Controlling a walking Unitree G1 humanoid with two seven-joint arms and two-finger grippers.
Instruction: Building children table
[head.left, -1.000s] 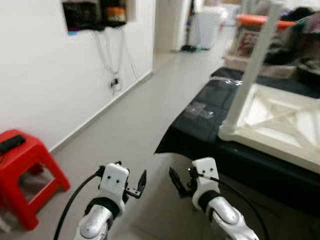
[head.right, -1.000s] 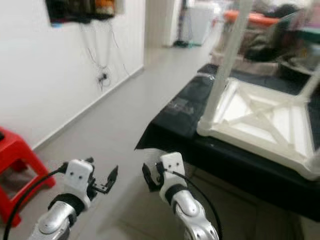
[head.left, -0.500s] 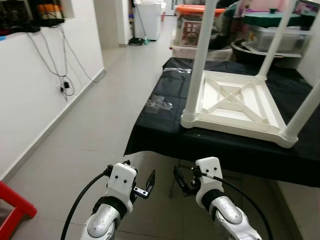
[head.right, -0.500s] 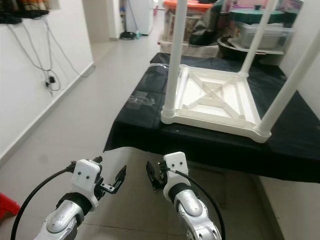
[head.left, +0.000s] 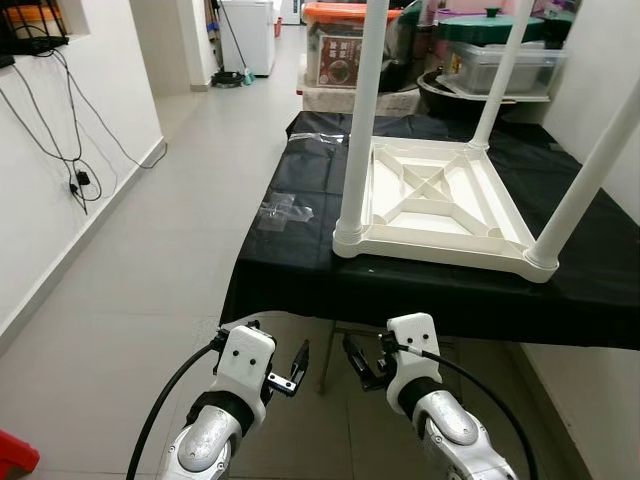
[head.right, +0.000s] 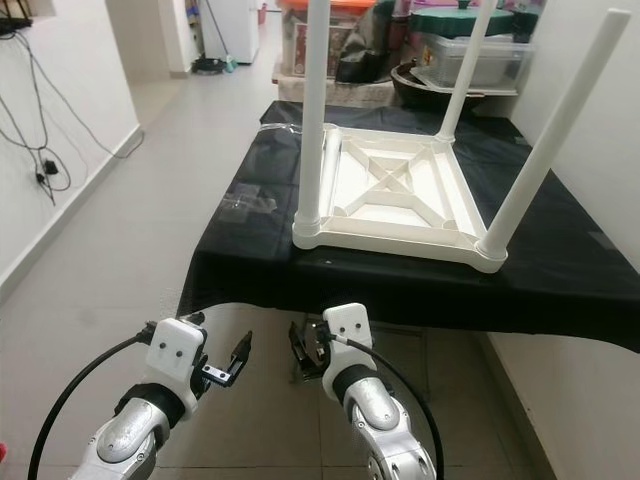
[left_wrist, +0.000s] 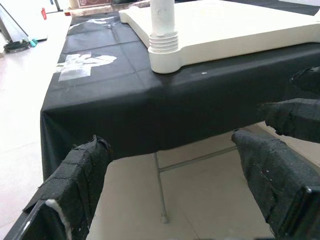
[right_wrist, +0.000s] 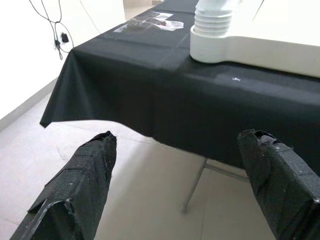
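Table (head.left: 440, 205) upside down on cloth (head.left: 300, 275) at 12 o'clock; plastic bag (head.left: 278, 210) at 11; bins (head.left: 340, 55) behind.

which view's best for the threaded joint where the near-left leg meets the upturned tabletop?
The right wrist view: the ribbed collar of the leg joint is close and sharp. The left wrist view shows it smaller. In both eye views the upturned children's table appears with some legs cut off, the joint tiny.

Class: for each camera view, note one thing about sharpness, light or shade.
Eye views: sharp and evenly lit, the upturned white table crisp on the black cloth. Left wrist view: the near fingers look large and soft. Right wrist view: the floor under the cloth lies in shade, and the bright white table leg base loses detail.
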